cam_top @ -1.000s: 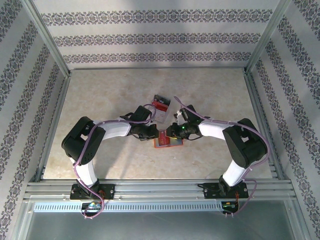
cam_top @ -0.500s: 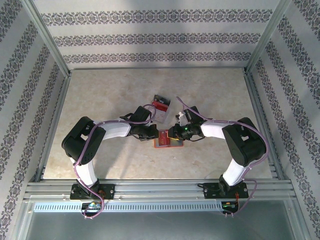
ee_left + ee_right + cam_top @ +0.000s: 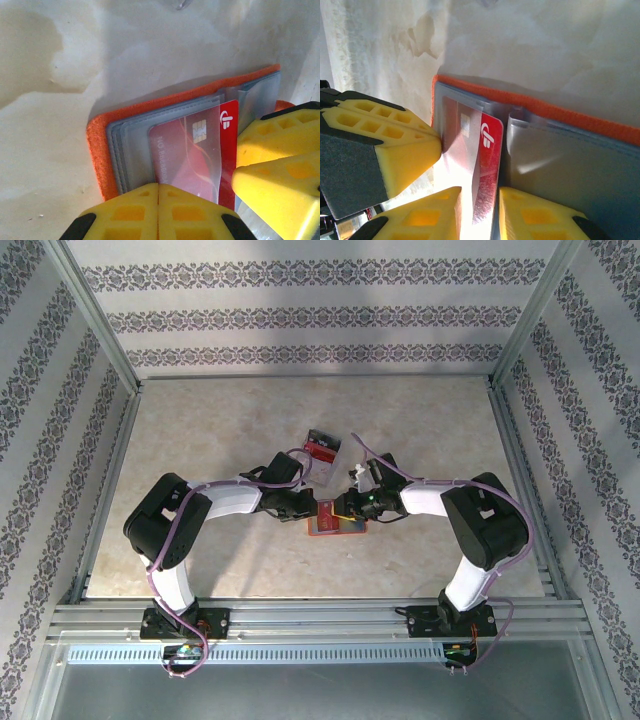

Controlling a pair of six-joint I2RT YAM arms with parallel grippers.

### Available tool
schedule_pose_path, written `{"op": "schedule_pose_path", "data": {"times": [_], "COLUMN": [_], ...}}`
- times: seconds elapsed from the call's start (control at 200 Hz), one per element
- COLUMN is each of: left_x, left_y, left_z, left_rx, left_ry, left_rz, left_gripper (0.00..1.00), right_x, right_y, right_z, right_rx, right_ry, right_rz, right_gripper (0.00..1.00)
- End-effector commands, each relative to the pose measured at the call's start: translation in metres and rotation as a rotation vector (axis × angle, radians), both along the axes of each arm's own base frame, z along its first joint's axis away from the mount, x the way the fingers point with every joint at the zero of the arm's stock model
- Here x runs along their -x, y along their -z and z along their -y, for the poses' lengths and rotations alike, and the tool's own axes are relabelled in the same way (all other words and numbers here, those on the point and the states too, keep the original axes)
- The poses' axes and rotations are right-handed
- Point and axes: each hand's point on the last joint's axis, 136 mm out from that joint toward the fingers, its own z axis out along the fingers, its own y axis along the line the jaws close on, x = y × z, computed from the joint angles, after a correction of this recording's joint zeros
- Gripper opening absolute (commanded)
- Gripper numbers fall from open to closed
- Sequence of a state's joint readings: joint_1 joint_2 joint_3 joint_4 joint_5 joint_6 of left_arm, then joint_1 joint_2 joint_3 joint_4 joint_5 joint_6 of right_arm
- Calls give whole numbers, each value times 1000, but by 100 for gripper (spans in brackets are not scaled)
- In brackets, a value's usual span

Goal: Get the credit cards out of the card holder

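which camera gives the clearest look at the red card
Left wrist: the red card lies face-on, chip and logo plain, partly out of its clear pocket. Right wrist shows it slanted and washed by glare between yellow fingers. In top external it is a tiny red patch at the card holder.

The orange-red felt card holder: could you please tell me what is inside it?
A red chip card sticks partway out of a translucent grey sleeve; sleeves beneath are covered, hiding any further cards.

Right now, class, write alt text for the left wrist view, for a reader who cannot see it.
A red chip card sticks partway out of an open orange card holder on a pale table. The left claw is shut at its near edge; the right claw is part open at the card's end.
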State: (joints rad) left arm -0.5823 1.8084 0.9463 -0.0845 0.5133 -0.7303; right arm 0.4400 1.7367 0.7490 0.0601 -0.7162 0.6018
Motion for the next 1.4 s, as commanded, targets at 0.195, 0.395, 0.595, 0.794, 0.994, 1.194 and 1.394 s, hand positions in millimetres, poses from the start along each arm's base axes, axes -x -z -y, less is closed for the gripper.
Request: {"op": "schedule_pose_path", "data": {"times": [0.195, 0.395, 0.595, 0.794, 0.994, 1.194, 1.394], "left_x": [8, 8, 10, 11, 12, 12, 10], "left_y": [26, 27, 32, 34, 34, 34, 30], "left_z": [-12, -12, -15, -17, -19, -19, -17], "left_rx": [-59, -62, -75, -90, -100, -102, -87], "left_ry": [-8, -9, -13, -19, -19, -18, -17], "left_rz": [-45, -50, -61, -68, -72, -69, -62], "left_gripper": [8, 8, 8, 7, 7, 7, 7], "right_x": [11, 11, 11, 9, 9, 9, 9], "right_y": [12, 13, 13, 10, 8, 6, -3], "right_z": [0, 4, 7, 9, 14, 23, 36], "right_rx": [-17, -12, -15, -18, -19, -19, -16], "right_ry": [-8, 1, 8, 15, 28, 44, 63], "right_rz": [-50, -50, -50, -42, -38, -33, -18], "right_gripper": [24, 22, 17, 12, 12, 12, 10]}}
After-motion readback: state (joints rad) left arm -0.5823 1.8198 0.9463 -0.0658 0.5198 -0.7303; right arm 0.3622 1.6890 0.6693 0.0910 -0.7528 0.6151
